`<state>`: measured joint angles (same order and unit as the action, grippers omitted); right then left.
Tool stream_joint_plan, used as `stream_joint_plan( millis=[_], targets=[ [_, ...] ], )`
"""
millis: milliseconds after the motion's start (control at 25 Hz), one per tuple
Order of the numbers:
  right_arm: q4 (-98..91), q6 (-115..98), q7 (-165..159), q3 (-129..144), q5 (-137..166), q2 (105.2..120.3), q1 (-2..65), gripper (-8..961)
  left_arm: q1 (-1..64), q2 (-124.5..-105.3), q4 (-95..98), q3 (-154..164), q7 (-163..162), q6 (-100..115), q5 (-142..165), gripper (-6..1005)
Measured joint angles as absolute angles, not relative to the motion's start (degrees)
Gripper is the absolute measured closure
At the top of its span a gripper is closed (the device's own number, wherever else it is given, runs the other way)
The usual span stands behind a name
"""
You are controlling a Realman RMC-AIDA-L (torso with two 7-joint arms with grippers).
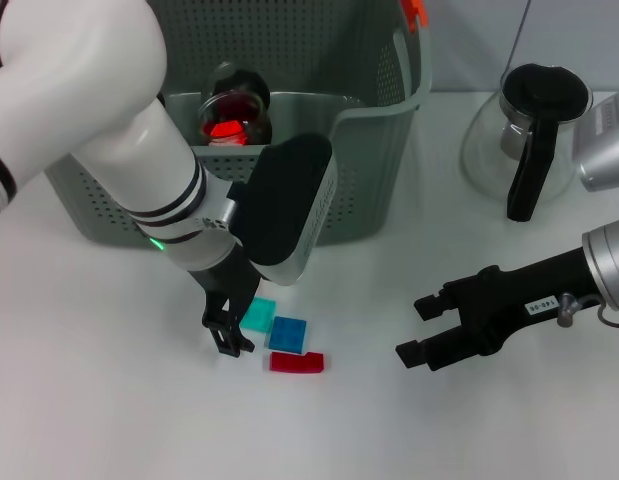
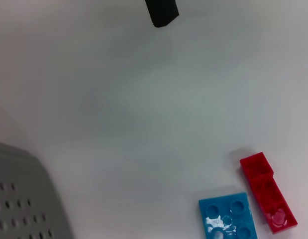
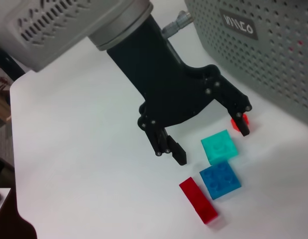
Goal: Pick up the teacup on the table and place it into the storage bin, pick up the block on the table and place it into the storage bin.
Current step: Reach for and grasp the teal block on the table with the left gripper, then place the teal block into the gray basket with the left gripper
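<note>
On the left, the storage bin (image 1: 379, 170) stands at the back of the white tabletop (image 1: 109, 400), a grey-green perforated basket with an orange-red handle tip showing at its rim. Inside it lies the teacup (image 1: 232, 112), a dark glass thing with a red glow in it, though the arm hides part of it and I can't be sure how it is lying. In front of the bin the left gripper (image 1: 232, 335) reaches down to the tabletop, its black jaws spread apart with nothing between them; the right wrist view shows them open just beside the blocks. One fingertip seems to be touching the teal block (image 1: 259, 314), or very nearly. Just right of that lies the blue block (image 1: 287, 334), and the red block (image 1: 297, 362), long and narrow, sits just in front of it; the three are close together. A fourth small red piece (image 3: 239, 122) lies by the far jaw, near the bin wall. Further right, the right gripper (image 1: 421, 328) hovers low over the tabletop, well apart from the blocks, jaws open and empty. Behind it stands a glass carafe (image 1: 524, 135) with a black lid and handle.
</note>
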<state>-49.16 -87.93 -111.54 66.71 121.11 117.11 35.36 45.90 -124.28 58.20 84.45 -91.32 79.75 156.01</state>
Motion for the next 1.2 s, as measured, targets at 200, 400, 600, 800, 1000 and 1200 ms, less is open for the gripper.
stream_joint_plan(
  millis=[200, 400, 600, 800, 1000, 1200],
  targets=[
    [-48.55, -87.46, -111.25, 66.71, 121.11, 117.15, 35.6, 87, 46.15, -124.28, 57.43, 84.7, -91.32, 79.17, 156.11, 75],
    [-48.49, -87.19, -111.23, 66.71, 121.11, 117.24, 35.6, 88, 46.45, -124.28, 56.51, 84.73, -91.33, 78.75, 156.56, 229],
    [-48.4, -86.93, -111.03, 66.71, 121.11, 117.33, 35.6, 88, 47.33, -124.34, 54.89, 85.18, -91.4, 77.51, 157.1, 402],
    [-48.31, -86.6, -110.67, 66.71, 121.11, 117.41, 35.54, 87, 48.21, -124.37, 53.9, 85.28, -91.46, 77.65, 157.4, 476],
    [-47.32, -85.88, -110.03, 66.71, 121.11, 117.42, 35.66, 88, 49.36, -124.37, 52.53, 85.43, -91.53, 77.53, 157.83, 484],
    [-46.34, -85.37, -109.19, 66.71, 121.11, 117.43, 35.95, 88, 50.59, -124.35, 51.32, 85.43, -91.73, 77.44, 158.28, 485]
  ],
)
